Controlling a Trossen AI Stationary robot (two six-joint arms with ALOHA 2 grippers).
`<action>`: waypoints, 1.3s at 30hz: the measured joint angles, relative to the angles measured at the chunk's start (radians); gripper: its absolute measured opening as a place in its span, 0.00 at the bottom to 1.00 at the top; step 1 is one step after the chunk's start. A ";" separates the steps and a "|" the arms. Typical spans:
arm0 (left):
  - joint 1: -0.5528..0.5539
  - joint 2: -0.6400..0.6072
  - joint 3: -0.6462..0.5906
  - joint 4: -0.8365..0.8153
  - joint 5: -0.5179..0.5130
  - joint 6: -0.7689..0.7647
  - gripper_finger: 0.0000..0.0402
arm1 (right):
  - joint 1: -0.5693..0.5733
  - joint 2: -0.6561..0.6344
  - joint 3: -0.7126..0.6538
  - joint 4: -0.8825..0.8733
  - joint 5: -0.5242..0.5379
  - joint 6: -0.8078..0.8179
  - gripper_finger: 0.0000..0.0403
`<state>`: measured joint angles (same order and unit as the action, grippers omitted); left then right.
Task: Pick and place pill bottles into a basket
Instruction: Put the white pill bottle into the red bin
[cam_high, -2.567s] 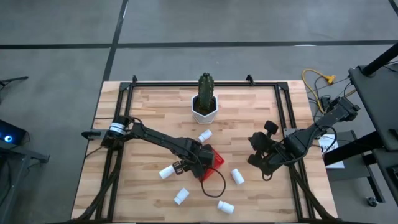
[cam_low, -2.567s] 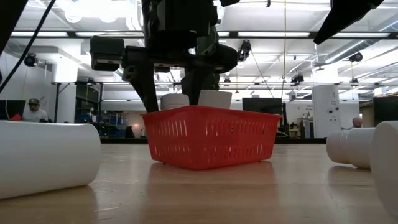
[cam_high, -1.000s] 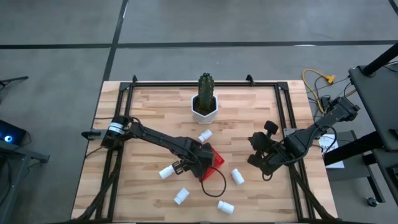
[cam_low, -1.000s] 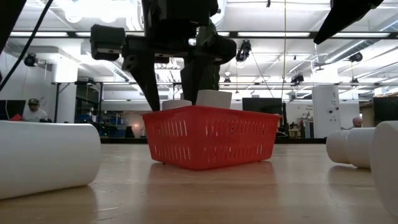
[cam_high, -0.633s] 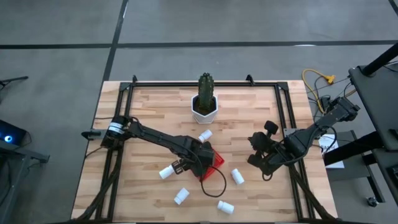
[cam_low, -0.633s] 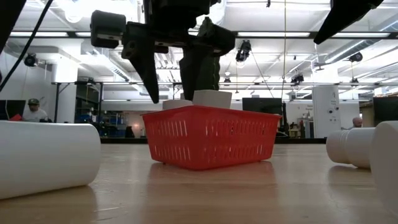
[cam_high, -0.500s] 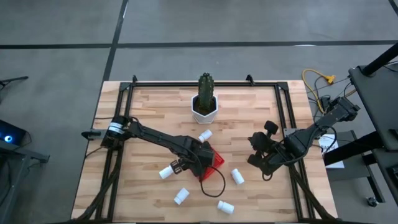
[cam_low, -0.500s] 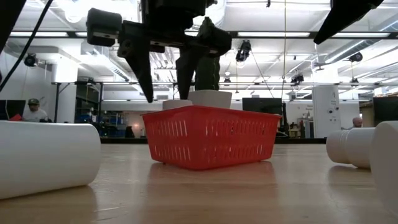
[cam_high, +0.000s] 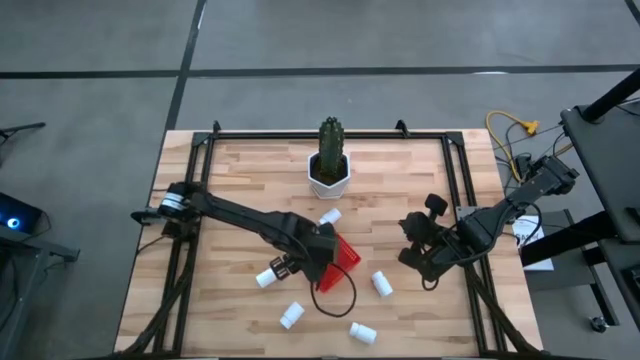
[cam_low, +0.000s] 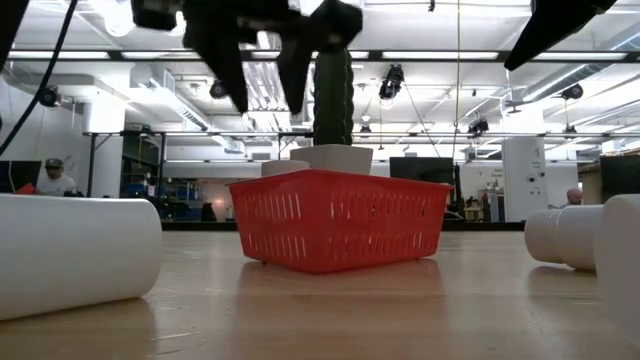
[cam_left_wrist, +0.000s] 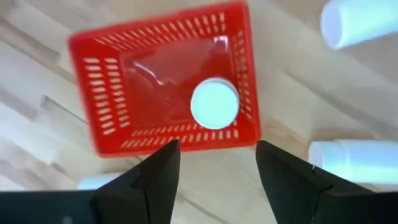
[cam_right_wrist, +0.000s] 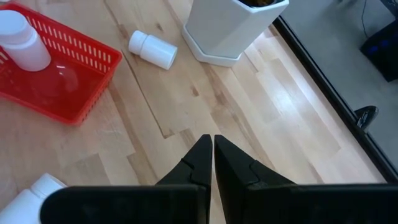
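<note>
The red basket (cam_left_wrist: 163, 87) sits on the wooden table and also shows in the high view (cam_high: 347, 256). One white pill bottle (cam_left_wrist: 214, 104) stands upright on its base in it. My left gripper (cam_left_wrist: 217, 148) hangs open and empty straight above the basket, its fingers high in the low view (cam_low: 262, 60). Other bottles lie on their sides around the basket: one on its far side (cam_high: 330, 216), one to its left (cam_high: 267, 276), one to its right (cam_high: 382, 283) and two nearer the front (cam_high: 291, 316) (cam_high: 362, 331). My right gripper (cam_right_wrist: 212, 146) is shut and empty, right of the basket.
A white hexagonal pot (cam_high: 328, 175) with a cactus stands at the far middle of the table and shows in the right wrist view (cam_right_wrist: 233, 25). A black frame (cam_high: 455, 190) runs along the table's edges. People show in the room behind (cam_low: 55, 175).
My left gripper has gone up from the basket, staying open and empty. The bottle in the basket has stayed upright where it was. My right arm has kept still.
</note>
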<state>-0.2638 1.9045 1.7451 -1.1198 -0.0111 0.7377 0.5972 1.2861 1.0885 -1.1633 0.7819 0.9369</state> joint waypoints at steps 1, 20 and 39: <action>0.000 -0.015 0.002 0.017 0.006 -0.002 0.48 | 0.000 -0.001 0.000 0.000 0.003 0.002 0.02; -0.001 -0.338 -0.120 0.261 0.157 -0.179 0.48 | 0.000 -0.006 0.000 0.008 0.006 -0.001 0.02; -0.001 -0.778 -0.754 0.823 0.152 -0.264 0.48 | -0.002 -0.006 -0.002 0.263 0.020 -0.205 0.02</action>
<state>-0.2646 1.1263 0.9910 -0.2967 0.1414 0.4739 0.5953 1.2800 1.0863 -0.9001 0.8014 0.7323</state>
